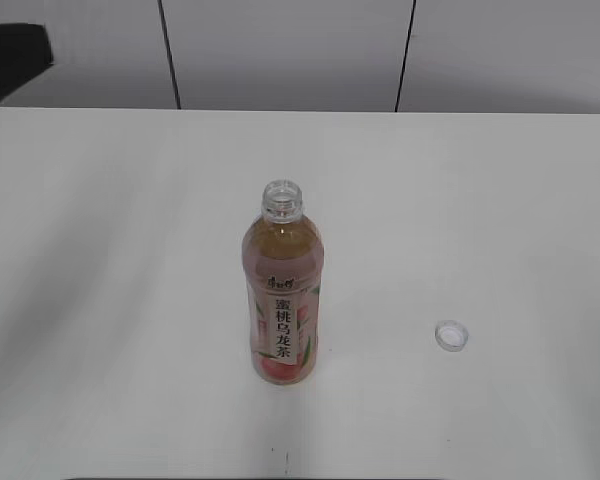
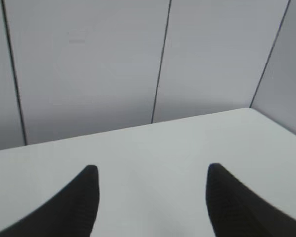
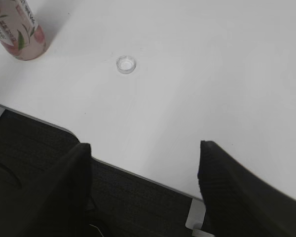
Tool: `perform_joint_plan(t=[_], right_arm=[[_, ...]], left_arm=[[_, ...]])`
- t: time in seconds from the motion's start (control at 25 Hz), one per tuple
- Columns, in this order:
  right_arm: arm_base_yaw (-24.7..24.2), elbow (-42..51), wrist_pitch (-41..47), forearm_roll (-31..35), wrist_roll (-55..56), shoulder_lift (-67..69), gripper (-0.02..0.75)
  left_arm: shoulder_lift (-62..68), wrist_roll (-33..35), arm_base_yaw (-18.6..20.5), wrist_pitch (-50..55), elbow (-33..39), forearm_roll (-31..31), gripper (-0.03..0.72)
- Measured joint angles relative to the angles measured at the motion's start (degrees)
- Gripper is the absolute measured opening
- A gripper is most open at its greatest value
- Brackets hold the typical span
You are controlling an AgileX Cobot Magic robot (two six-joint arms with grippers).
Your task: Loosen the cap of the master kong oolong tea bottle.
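The master kong oolong tea bottle (image 1: 282, 292) stands upright near the middle of the white table (image 1: 100, 250), its neck open with no cap on it. Its pink base also shows in the right wrist view (image 3: 19, 30) at the top left. The white cap (image 1: 452, 336) lies on the table to the bottle's right, open side up, and shows in the right wrist view (image 3: 126, 64). My left gripper (image 2: 152, 170) is open and empty above bare table, facing the wall. My right gripper (image 3: 144, 147) is open and empty over the table's front edge, well short of the cap. Only the left gripper shows in the exterior view.
Grey wall panels (image 1: 280, 50) with dark seams stand behind the table. My left gripper is held above the far left corner. Dark floor or matting (image 3: 128, 197) lies below the table's front edge.
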Motion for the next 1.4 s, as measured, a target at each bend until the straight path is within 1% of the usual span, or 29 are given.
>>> perform_joint_plan(t=[0.08,0.12,0.2,0.44,0.48,0.56,0.64,0.72,0.8,0.96,1.08,1.2,1.4], right_arm=[[0.00,0.00,0.00,0.00,0.00,0.00,0.513],[0.00,0.00,0.00,0.00,0.00,0.00,0.513],[0.00,0.00,0.00,0.05,0.00,0.00,0.513],[0.00,0.00,0.00,0.05,0.00,0.00,0.513],[0.00,0.00,0.00,0.05,0.00,0.00,0.513],[0.00,0.00,0.00,0.05,0.00,0.00,0.513],[0.00,0.00,0.00,0.05,0.00,0.00,0.513],[0.00,0.00,0.00,0.05,0.00,0.00,0.513],[0.00,0.00,0.00,0.05,0.00,0.00,0.513],[0.00,0.00,0.00,0.05,0.00,0.00,0.513],[0.00,0.00,0.00,0.05,0.00,0.00,0.513],[0.00,0.00,0.00,0.05,0.00,0.00,0.513],[0.00,0.00,0.00,0.05,0.00,0.00,0.513]], left_arm=[[-4.33,5.31,0.00,5.95,0.05,-5.23,0.426],[-6.88,7.05,0.00,9.08,0.05,-8.19,0.426],[-10.21,10.30,0.00,14.58,0.05,-12.03,0.426],[-22.80,13.76,0.00,30.22,0.05,-16.62,0.423],[-24.80,15.66,0.00,33.53,0.05,-18.31,0.423],[-28.13,21.52,0.00,39.60,0.05,-22.55,0.423],[-30.96,28.78,0.00,45.18,0.05,-27.92,0.423],[-33.39,32.44,0.00,48.92,-0.01,-32.37,0.423],[-35.43,34.00,0.00,50.35,-0.25,-34.67,0.422],[-39.34,35.30,0.00,53.09,-1.12,-35.48,0.416],[-41.33,35.94,0.00,57.46,-3.79,-34.85,0.416],[-42.58,36.12,0.00,60.56,-5.16,-32.23,0.416],[-42.59,36.23,0.00,68.09,-4.44,-25.54,0.416]])
